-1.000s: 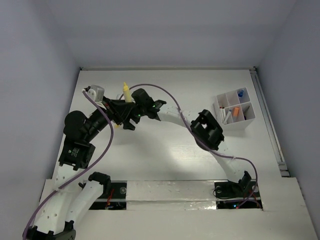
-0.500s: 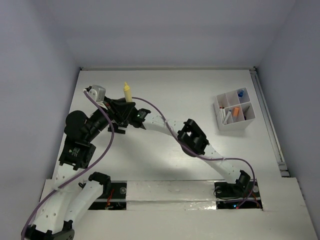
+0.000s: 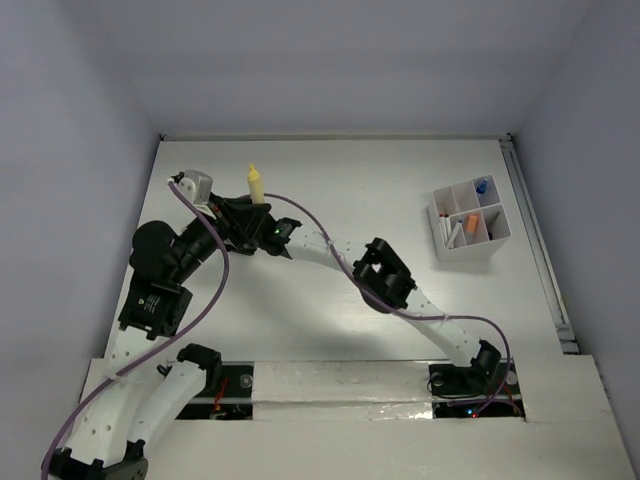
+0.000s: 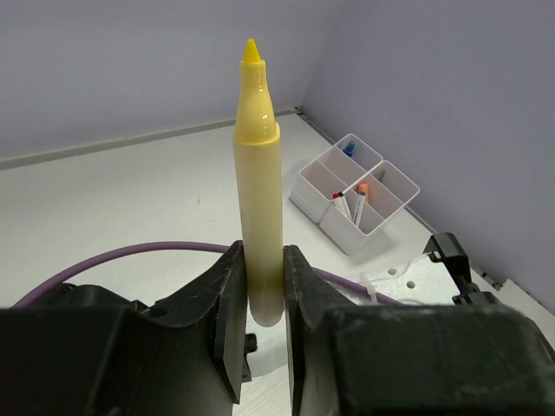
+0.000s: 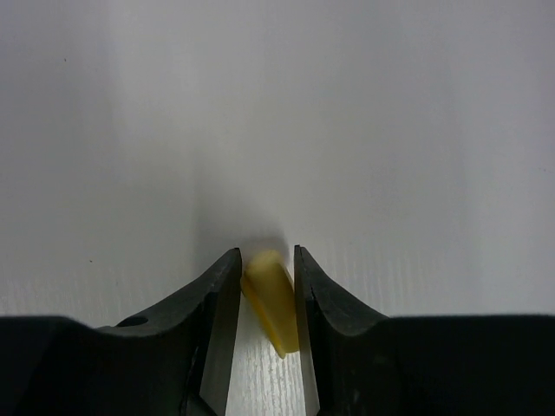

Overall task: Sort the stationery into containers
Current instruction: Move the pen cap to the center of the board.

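now the left hand (image 4: pixel 263 264) is clamped on the lower barrel of a pale yellow pointed plastic stick (image 4: pixel 257 156), holding it upright, tip up, above the far left part of the white table (image 3: pixel 380 180). compared with a second ago, the right arm has stretched further across to the left. its black elbow joint has slid leftward, and the right hand (image 5: pixel 267 273) has come in below the left one. half a second ago it was almost in this same spot. from the right wrist view, the right hand's two black fingers (image 5: pixel 217 295) are closing around a separate small yellow piece down at the table. well away, near the right edge, sits the small white plastic organizer box with square compartments (image 3: pixel 447 245). a blue-tipped pen (image 3: pixel 481 186), an orange piece (image 3: pixel 471 222) and a red-capped pen (image 4: pixel 339 202) stand in it. a purple cable (image 4: pixel 104 260) loops under the left hand.
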### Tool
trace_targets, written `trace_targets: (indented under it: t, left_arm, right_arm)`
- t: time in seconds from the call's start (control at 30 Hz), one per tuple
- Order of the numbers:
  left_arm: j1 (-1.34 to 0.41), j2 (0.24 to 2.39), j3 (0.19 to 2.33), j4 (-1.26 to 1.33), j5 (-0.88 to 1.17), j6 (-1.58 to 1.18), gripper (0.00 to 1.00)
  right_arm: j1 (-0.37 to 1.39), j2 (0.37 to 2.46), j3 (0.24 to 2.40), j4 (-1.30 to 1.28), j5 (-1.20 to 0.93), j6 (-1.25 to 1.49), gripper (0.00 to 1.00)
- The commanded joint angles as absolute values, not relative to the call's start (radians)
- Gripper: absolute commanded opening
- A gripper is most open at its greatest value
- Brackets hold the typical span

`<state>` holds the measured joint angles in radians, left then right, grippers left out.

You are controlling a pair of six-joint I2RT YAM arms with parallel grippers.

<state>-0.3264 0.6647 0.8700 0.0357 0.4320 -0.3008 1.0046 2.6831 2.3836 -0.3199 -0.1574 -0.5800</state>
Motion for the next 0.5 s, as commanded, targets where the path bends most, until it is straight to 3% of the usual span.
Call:
trace_targets:
  t: [0.0, 0.2, 0.47]
  left_arm:
    - [-0.331, 0.669, 0.862, 0.11, 0.428, -0.291, 0.0]
    - [-0.331, 0.687, 0.848, 0.112, 0.429, -0.296, 0.0]
    - [-0.331, 0.722, 0.825, 0.129, 0.465, -0.319, 0.0]
  right_arm:
    - [0.994, 2.632, 2.298, -0.328, -0.167, -0.511, 0.33]
    - [0.962, 2.452, 2.007, -0.169, -0.179, -0.367, 0.12]
    - [0.933, 2.275, 1.735, -0.08, 0.084, -0.083, 0.02]
